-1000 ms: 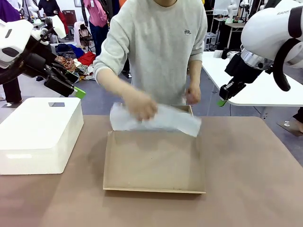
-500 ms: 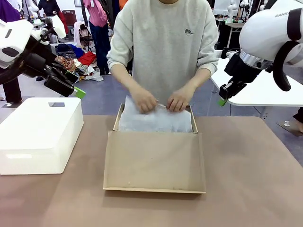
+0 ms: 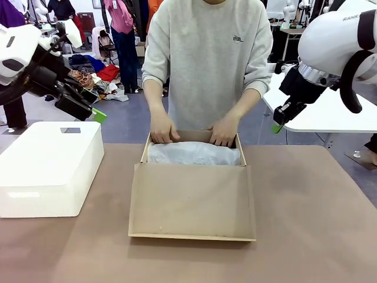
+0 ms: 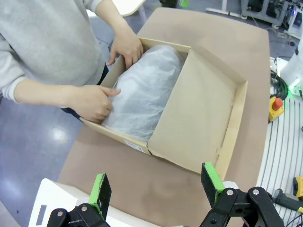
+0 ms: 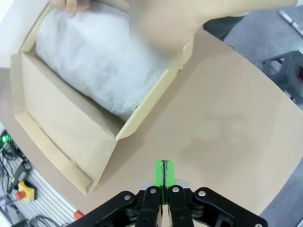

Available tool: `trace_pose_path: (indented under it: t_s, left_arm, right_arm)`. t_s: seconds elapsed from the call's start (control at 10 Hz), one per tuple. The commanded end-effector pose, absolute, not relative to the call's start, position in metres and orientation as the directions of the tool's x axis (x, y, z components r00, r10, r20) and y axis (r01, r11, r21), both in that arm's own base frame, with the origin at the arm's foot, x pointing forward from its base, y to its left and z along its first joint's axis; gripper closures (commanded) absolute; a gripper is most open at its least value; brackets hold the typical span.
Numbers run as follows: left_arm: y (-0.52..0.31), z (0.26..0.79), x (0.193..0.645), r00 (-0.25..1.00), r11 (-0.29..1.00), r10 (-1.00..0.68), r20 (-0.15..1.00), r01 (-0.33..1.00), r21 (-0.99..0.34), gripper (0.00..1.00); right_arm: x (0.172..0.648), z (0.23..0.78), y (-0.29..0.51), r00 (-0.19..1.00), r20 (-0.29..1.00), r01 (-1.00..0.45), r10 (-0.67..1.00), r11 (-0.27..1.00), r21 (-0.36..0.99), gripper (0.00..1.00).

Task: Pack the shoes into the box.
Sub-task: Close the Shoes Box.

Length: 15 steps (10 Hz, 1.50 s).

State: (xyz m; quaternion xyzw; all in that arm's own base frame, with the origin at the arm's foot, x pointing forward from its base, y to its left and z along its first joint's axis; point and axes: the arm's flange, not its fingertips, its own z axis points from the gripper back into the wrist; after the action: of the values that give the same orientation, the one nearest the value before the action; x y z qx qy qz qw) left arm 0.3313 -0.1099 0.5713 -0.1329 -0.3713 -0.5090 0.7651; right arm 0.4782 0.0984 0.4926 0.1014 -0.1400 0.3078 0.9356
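- Left end effector [image 3: 94, 113]: jaws spread wide with nothing between them. It is raised off the bench [image 3: 306, 224] on the robot's left, above the far edge of a white box [image 3: 50, 165].
- Right end effector [image 3: 275, 126]: green pads [image 5: 164, 175] pressed together and gripping nothing. It is held in the air at the robot's right, above and beyond the far right part of the bench.
- Bench: a brown top carrying the two boxes.
- White box: large with rounded edges and open at the top, on the bench at the robot's left, well apart from the cardboard box.
- Lid [image 3: 192, 200]: a tan cardboard flap folded out flat on the bench toward the robot. It is hinged to the near wall of the shoebox, with its inner face up and bare.
- Shoebox [image 3: 144, 154]: tan-brown cardboard, open at the top, at the middle of the bench on the far side of its lid.
- Tissue paper [image 3: 193, 153]: white and mounded, filling the shoebox from wall to wall. What lies under it is hidden, so the place of the shoes cannot be told.
- Person's hands: one hand [image 3: 162, 127] and the other hand [image 3: 224, 131] rest side by side at the far rim of the shoebox, touching the paper's far edge.
- Person: in a grey sweatshirt [image 3: 206, 59], standing at the far side of the bench just behind the shoebox.
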Motion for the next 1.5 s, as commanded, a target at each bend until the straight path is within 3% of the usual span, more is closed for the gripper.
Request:
trace_pose_path:
  t_s: [0.0, 0.4, 0.6, 1.0, 1.4]
  left_arm:
    - [-0.110, 0.572, 0.331, 0.202, 0.441, -0.676, 0.709, 0.882, 0.169, 0.00]
    - [-0.110, 0.572, 0.331, 0.202, 0.441, -0.676, 0.709, 0.882, 0.169, 0.00]
    - [-0.110, 0.572, 0.331, 0.202, 0.441, -0.676, 0.709, 0.882, 0.169, 0.00]
    - [-0.110, 0.572, 0.331, 0.202, 0.441, -0.676, 0.709, 0.882, 0.169, 0.00]
    - [-0.110, 0.572, 0.331, 0.202, 0.441, -0.676, 0.709, 0.882, 0.169, 0.00]
  right_arm:
    - [0.479, 0.492, 0.081, 0.678, 0.347, -0.721, 0.649, 0.678, 0.142, 1.00]
    - [0.475, 0.477, 0.055, 0.398, 0.512, -0.917, 0.762, 0.343, 0.203, 1.00]
    - [0.469, 0.465, 0.052, 0.220, 0.607, -0.975, 0.764, 0.165, 0.146, 1.00]
    - [0.460, 0.442, 0.045, 0.043, 0.612, -0.996, 0.790, -0.010, 0.084, 1.00]
    - [0.459, 0.442, 0.049, 0.065, 0.600, -0.996, 0.797, 0.012, 0.093, 1.00]
